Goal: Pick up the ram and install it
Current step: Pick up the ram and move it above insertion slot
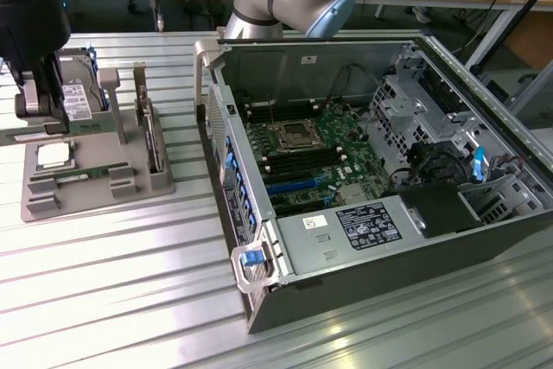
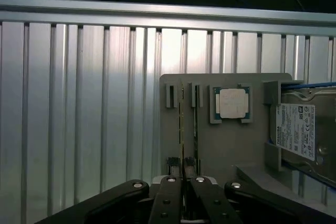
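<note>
The gripper (image 2: 181, 165) hovers over the ram (image 2: 181, 124) holder (image 2: 226, 145) — jaws nearly closed, holding a ram stick — and is best kept centred along the stick's thin edge.

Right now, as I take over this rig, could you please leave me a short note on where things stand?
Gripper: jaws close together, holding one stick of the ram above the tray.
Ram: one thin green circuit-board stick is in the gripper, the other sits in the grey holder tray, beside the square silver processor chip.
Done: one ram stick lifted out of the tray.
Left: the ram is picked up but not yet installed in the open dark metal computer case.
</note>
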Controlling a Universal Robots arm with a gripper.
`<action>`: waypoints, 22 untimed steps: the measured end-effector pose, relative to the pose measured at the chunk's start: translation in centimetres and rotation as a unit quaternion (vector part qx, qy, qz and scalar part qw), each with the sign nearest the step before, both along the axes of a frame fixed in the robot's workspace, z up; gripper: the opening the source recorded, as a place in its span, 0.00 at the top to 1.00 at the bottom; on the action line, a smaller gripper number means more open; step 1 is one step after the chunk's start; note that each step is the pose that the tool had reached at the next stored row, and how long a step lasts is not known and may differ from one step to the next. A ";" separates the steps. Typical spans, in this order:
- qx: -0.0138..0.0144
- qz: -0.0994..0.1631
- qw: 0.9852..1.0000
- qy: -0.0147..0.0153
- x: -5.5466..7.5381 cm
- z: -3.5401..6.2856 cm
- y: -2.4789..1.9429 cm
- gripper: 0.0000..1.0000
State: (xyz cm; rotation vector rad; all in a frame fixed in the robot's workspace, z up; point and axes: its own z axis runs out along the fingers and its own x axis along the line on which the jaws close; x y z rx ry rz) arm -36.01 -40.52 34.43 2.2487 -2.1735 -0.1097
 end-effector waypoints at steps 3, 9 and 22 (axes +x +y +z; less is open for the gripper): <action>0.000 0.000 1.000 0.000 0.0 1.71 0.00 0.87; 0.000 0.000 1.000 0.000 0.0 4.14 0.00 0.87; 0.000 0.000 1.000 0.000 8.1 4.14 0.00 0.87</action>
